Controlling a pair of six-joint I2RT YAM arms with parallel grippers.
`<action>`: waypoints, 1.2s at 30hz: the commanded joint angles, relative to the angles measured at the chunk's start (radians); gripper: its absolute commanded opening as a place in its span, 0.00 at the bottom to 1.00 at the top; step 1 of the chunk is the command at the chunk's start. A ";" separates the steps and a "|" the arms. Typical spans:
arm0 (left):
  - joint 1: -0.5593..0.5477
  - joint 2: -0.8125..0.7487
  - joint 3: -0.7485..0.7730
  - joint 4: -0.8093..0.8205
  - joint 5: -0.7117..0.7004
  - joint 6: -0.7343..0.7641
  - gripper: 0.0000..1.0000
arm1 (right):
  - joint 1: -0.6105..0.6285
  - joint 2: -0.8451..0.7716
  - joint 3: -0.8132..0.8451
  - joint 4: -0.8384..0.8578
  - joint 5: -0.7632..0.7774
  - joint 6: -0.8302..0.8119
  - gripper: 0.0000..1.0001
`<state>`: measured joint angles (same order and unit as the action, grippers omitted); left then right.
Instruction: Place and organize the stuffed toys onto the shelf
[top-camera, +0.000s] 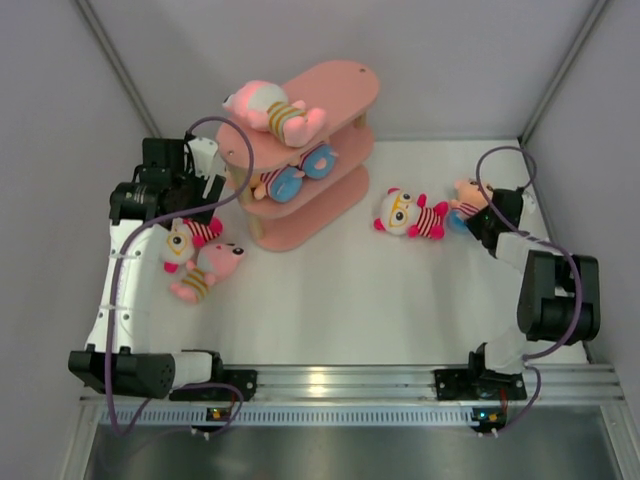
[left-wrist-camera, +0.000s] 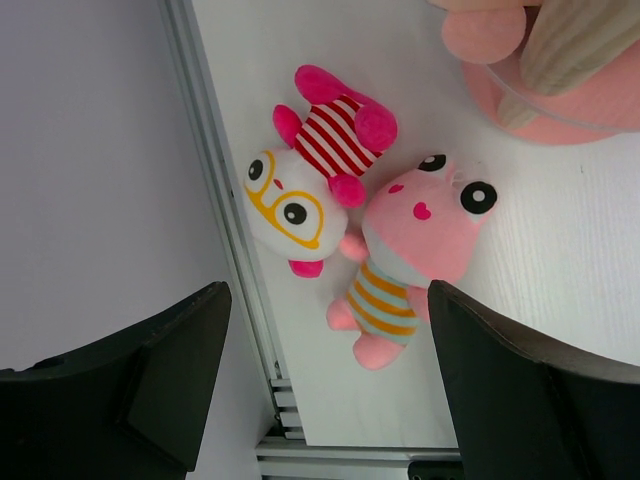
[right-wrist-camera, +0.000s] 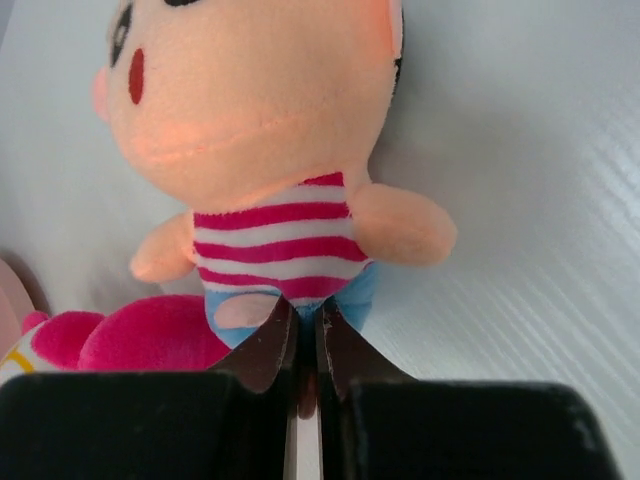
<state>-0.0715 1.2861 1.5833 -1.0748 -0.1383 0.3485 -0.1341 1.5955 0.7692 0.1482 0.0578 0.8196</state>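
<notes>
Right jaws pinched closed at the blue foot end of the peach-headed, red-striped plush doll (right-wrist-camera: 270, 240), its long axis running straight away.

Rear of bench (top-camera: 340, 300), left of centre: shelf (top-camera: 345, 95). On its top board lies the top-tier toy (top-camera: 272, 110); on the board below, the two middle-tier toys (top-camera: 290, 180). Left of shelf, on bench: left pair of toys (top-camera: 205, 268), touching. Right of shelf: inner right toy (top-camera: 408, 214), with far-right toy (top-camera: 468, 198) just beside it.
</notes>
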 joint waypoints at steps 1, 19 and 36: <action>0.007 0.007 0.043 0.000 -0.061 0.018 0.86 | -0.012 -0.101 0.086 -0.018 0.030 -0.176 0.00; 0.029 0.038 0.057 0.003 0.005 0.014 0.85 | 0.240 -0.174 0.633 -0.510 -0.705 -0.883 0.00; 0.029 0.059 0.070 0.003 -0.018 0.009 0.85 | 0.395 0.254 1.045 -0.503 -0.668 -0.694 0.00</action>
<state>-0.0475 1.3407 1.6196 -1.0763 -0.1471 0.3584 0.2405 1.8229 1.7439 -0.4068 -0.6178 0.0612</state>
